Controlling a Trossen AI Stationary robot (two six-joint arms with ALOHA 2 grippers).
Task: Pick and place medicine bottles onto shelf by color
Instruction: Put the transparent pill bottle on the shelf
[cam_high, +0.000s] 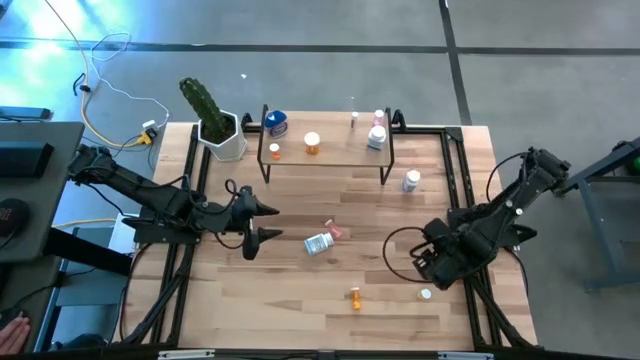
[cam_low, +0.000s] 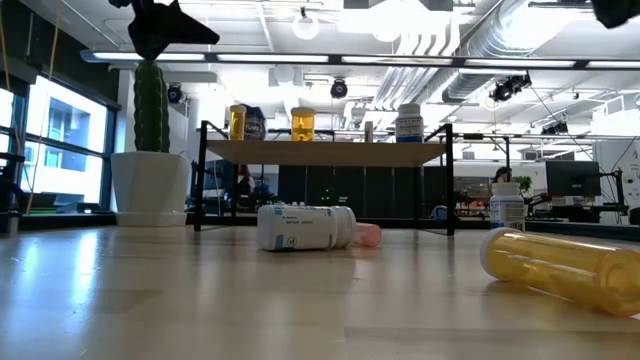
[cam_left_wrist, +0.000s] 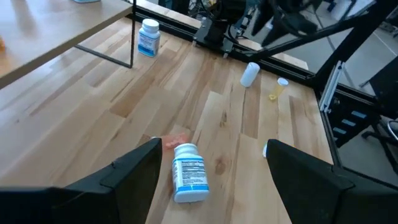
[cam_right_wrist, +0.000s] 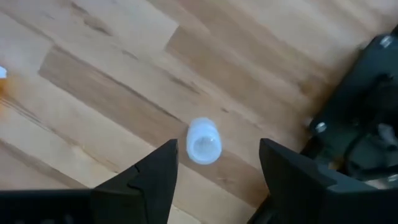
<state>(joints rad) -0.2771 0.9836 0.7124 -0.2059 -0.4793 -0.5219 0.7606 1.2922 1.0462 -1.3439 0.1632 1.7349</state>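
Observation:
The shelf (cam_high: 325, 160) stands at the far middle of the table with several bottles on it: blue (cam_high: 276, 123), orange (cam_high: 313, 143) and white (cam_high: 376, 138). A white labelled bottle (cam_left_wrist: 189, 173) and a pink one (cam_left_wrist: 175, 140) lie on their sides mid-table. My left gripper (cam_high: 279, 222) hovers open just left of them, its fingers pointing slightly down. An orange bottle (cam_high: 355, 297) lies near the front. My right gripper (cam_right_wrist: 214, 158) points down, open, above a small white bottle (cam_right_wrist: 203, 141) at the front right, touching nothing.
A white bottle (cam_high: 411, 181) stands on the table by the shelf's right leg. A cactus in a white pot (cam_high: 215, 125) sits at the far left corner. Black rails (cam_high: 458, 180) run along the table's sides. Bare wood lies at the front left.

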